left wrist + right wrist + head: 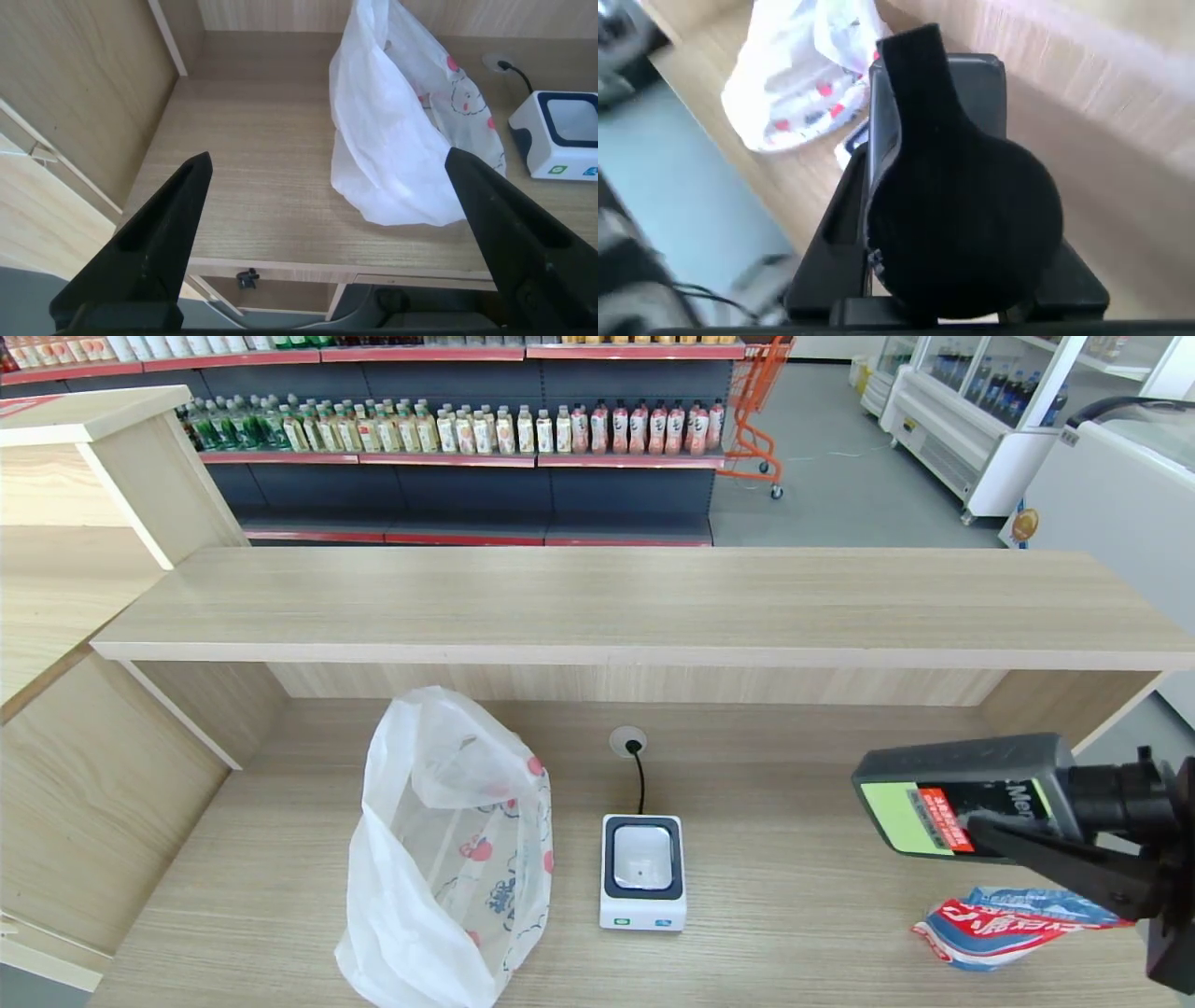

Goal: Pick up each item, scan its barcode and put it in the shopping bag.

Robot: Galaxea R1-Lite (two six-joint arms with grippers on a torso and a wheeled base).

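Note:
My right gripper (991, 829) is shut on a dark grey pump bottle with a green and red label, held in the air above the right side of the counter. In the right wrist view the bottle's black pump top is in front of its body, between the fingers. The white scanner (642, 870) sits mid-counter with its window facing up. To its left stands the white shopping bag (448, 849), mouth open upward. My left gripper (327, 243) is open and holds nothing, near the counter's front left edge, apart from the bag (402, 140).
A red and blue snack packet (1008, 924) lies flat on the counter at the front right, below the held bottle. The scanner's cable runs back to a hole (627, 741) in the desk. A raised wooden ledge (635, 602) borders the back, and wooden side panels (103, 793) close the left.

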